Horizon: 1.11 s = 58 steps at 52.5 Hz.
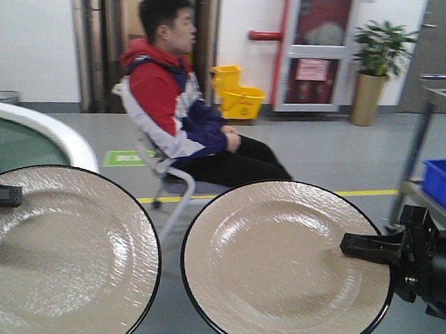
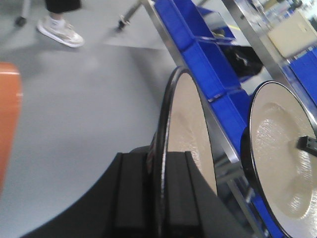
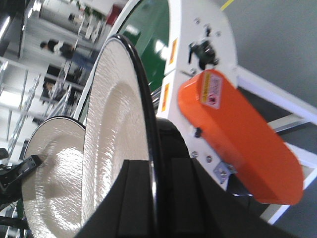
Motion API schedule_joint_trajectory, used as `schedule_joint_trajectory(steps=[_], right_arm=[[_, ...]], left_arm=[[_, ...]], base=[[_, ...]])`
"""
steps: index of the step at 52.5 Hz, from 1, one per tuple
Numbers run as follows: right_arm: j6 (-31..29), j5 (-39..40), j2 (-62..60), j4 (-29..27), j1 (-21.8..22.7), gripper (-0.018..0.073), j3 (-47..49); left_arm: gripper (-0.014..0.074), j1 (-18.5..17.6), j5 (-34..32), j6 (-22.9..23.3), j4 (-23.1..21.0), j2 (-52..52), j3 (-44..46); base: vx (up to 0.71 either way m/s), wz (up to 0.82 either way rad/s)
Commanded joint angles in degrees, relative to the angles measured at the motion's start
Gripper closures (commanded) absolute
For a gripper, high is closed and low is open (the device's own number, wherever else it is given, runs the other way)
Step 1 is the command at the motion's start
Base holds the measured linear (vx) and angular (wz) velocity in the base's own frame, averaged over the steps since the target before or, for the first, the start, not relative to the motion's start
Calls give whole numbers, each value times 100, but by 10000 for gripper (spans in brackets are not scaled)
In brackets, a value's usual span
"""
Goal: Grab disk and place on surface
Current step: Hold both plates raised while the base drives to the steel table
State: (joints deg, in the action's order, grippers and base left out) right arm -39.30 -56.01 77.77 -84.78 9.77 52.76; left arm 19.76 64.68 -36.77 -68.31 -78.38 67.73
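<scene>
L gripper: clamped on rim of L disk, lower left of frame.
R gripper: clamped on rim of R disk, lower centre-right.
Disks: side by side, small gap betw. rims.
Bkgd: seated man, upper centre.

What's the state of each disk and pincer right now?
left pincer, shut on the rim of the left disk
right pincer, shut on the rim of the right disk
left disk, held up in the air, face toward the front camera
right disk, held up the same way, apart from the left disk
man, seated
</scene>
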Motion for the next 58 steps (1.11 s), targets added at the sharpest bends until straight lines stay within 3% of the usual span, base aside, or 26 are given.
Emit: schedule_joint_trajectory(steps=[1, 32, 58], right_arm=[[37, -246, -215, -712, 21, 568, 222], [32, -264, -215, -712, 21, 568, 222], [32, -270, -215, -712, 21, 568, 222]], left_arm=[[604, -37, 14, 99, -826, 211, 187], [604, -37, 14, 99, -826, 211, 187], [604, -37, 15, 99, -826, 211, 187]], base=[[-6, -62], [5, -56], [24, -20]])
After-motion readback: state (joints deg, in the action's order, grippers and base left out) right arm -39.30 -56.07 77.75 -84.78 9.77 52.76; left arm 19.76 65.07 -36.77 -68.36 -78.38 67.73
